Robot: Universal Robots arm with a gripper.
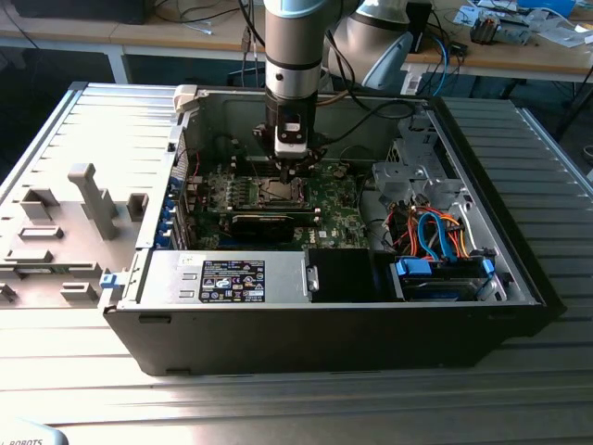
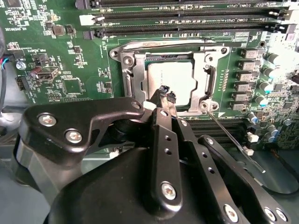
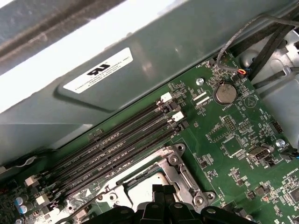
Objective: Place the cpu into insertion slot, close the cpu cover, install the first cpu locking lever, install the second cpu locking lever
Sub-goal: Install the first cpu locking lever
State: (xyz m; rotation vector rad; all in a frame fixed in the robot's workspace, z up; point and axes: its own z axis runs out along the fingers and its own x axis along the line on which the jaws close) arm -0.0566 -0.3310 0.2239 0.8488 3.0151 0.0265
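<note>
The gripper (image 2: 166,94) is seen with its fingertips closed together (nothing visibly held) just above the cpu (image 2: 182,79). The cpu is seated in the insertion slot (image 1: 280,193) and framed by the lowered cpu cover (image 2: 127,70). A thin locking lever (image 2: 231,140) is angled away over the green circuit board (image 2: 70,60).

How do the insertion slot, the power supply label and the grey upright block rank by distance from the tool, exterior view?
1. Insertion slot, just below the tool.
2. Power supply label, by the near wall of the case.
3. Grey upright block, outside the case, exterior view's left.
</note>
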